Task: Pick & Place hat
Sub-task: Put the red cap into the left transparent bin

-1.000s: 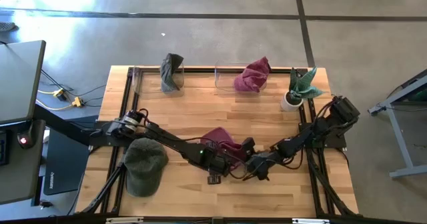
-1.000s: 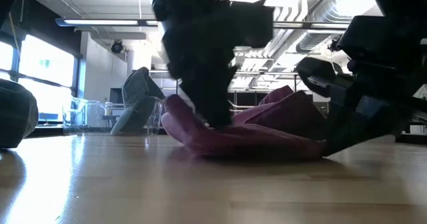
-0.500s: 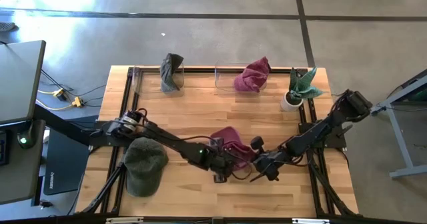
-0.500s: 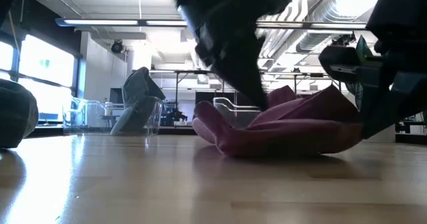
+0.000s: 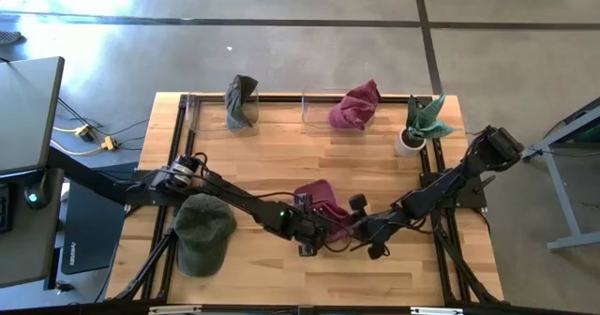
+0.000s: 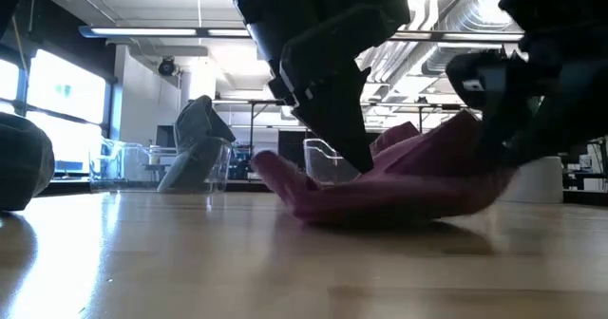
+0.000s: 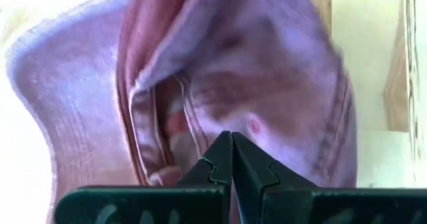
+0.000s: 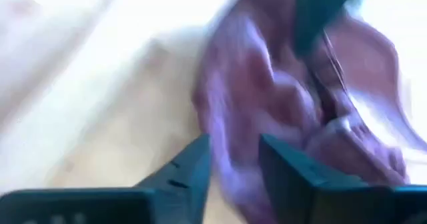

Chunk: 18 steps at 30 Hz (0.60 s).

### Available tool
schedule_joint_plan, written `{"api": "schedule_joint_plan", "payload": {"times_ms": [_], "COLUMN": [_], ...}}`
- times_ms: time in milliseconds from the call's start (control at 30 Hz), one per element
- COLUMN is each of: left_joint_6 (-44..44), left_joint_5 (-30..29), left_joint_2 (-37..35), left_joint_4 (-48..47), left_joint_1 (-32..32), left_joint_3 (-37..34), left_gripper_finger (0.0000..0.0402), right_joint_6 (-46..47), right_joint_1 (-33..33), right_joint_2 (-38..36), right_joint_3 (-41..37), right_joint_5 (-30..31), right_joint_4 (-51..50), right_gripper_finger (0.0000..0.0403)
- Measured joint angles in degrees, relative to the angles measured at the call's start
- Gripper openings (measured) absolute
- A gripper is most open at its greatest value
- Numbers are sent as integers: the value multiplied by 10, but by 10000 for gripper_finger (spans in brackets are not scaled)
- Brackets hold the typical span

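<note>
Pink fabric of the hat [image 7: 267,84] sits pinched in my left gripper [image 7: 231,159], fingers fully closed. My right gripper [image 8: 233,159] stands parted just beside its other edge. It lies mid-table [image 5: 244,156], between both arms

Robotics lab or workshop: bare concrete floor [image 5: 309,52], exposed ceiling ducts [image 6: 456,15], strip lights, wooden surface [image 5: 281,156] on black framing

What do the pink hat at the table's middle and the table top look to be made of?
Pink hat: soft woven cloth, likely washed cotton, matte; stitched seams and limp folds show in the left wrist view. Table top: pale wood planks, smooth, with a slight sheen; grain lines and plank joints show from above.
</note>
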Motion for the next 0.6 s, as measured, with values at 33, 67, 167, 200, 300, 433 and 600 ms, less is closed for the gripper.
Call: {"api": "schedule_joint_plan", "payload": {"times_ms": [33, 67, 167, 200, 300, 433, 600], "left_joint_6": [0, 0, -1, -2, -2, -3, -3], "left_joint_5": [-1, 1, 6, 8, 11, 11, 24], "left_joint_2": [0, 0, 0, 0, 0, 0, 0], "left_joint_4": [2, 3, 5, 6, 7, 8, 15], "left_joint_1": [0, 0, 0, 0, 0, 0, 0], "left_joint_3": [0, 0, 0, 0, 0, 0, 0], "left_gripper_finger": [0, 0, 0, 0, 0, 0, 0], "right_joint_6": [-11, -24, -62, -73, -104, -127, -126], "right_joint_1": [0, 1, 5, 7, 7, 7, 1], "right_joint_2": [4, 11, 45, 59, 106, 141, 139], "right_joint_3": [1, 1, 0, 0, 0, 12, 13], "right_joint_5": [-18, -36, -55, -51, -27, 49, 76], "right_joint_4": [14, 23, 51, 64, 117, 143, 131], "right_gripper_finger": [147, 161, 189, 192, 193, 172, 94]}}
